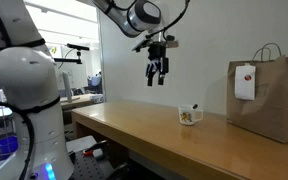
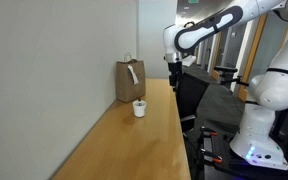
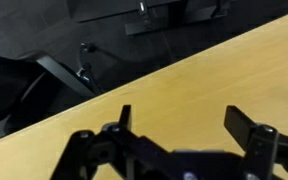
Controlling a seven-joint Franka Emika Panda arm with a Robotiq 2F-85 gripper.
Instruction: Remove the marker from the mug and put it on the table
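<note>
The gripper, spread and empty, hangs high over the wooden table, the white mug well below it, likely ready to descend for the marker, which sticks out of the mug.

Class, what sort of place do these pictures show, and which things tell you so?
Probably a robotics lab or workshop: a white robot arm beside a long wooden table, and cluttered workbenches behind it.

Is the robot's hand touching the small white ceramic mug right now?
No, the hand hangs high in the air, open and empty, well apart from the small white ceramic mug standing below it.
</note>
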